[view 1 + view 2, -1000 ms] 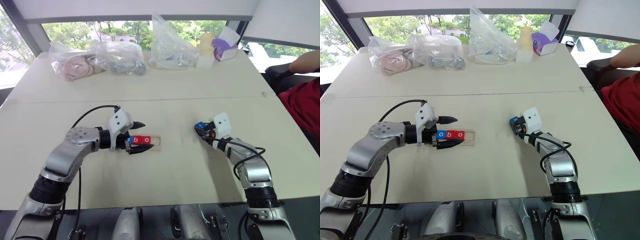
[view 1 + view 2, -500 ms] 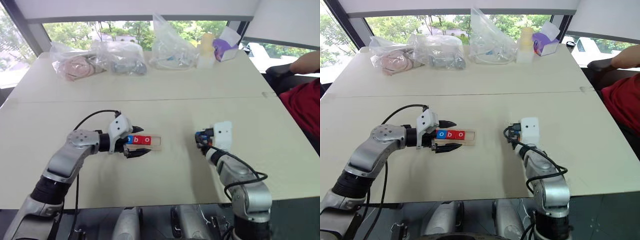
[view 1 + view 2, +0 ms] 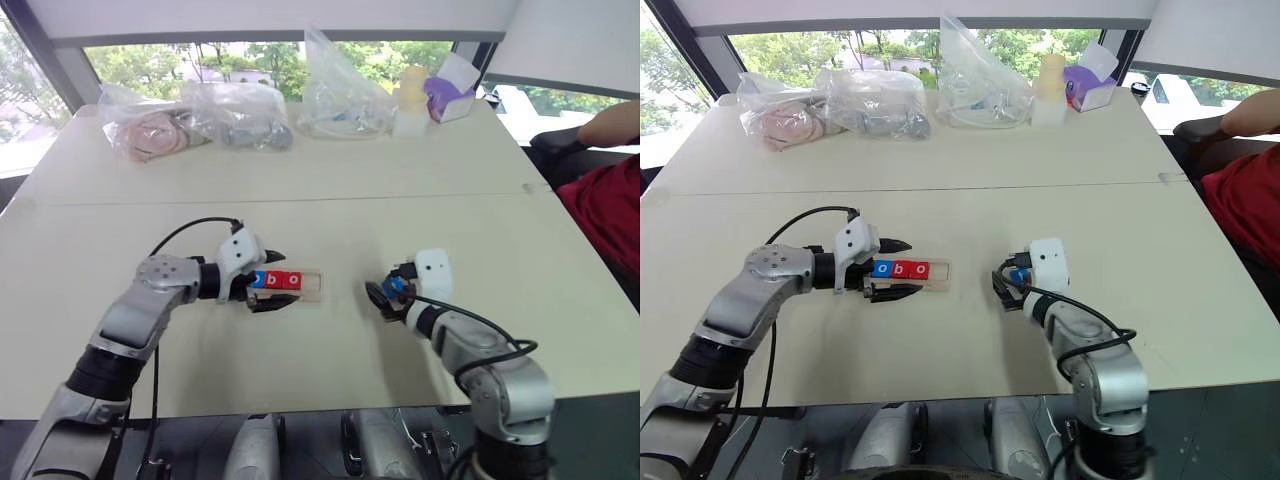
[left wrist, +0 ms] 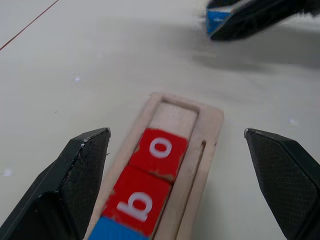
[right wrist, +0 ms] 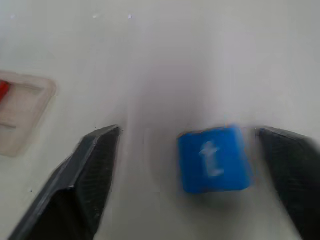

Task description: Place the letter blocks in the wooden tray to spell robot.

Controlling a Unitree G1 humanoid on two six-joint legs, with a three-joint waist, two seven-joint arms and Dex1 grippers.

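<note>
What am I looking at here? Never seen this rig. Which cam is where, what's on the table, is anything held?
It is a two-armed humanoid robot spelling "robot" with letter tiles. The two wide pictures come from a stereo camera on its head, looking down over both arms. The two close-ups come from cameras on the wrists, looking along each gripper's black fingers.

On the table lies the wooden tray, already holding a blue tile, then red tiles b and o, with one bare slot at its end. The left gripper has open jaws on either side of the tray. The right gripper also has open jaws, with the blue t tile between them, seemingly not gripped. Plastic bags sit at the far edge.
</note>
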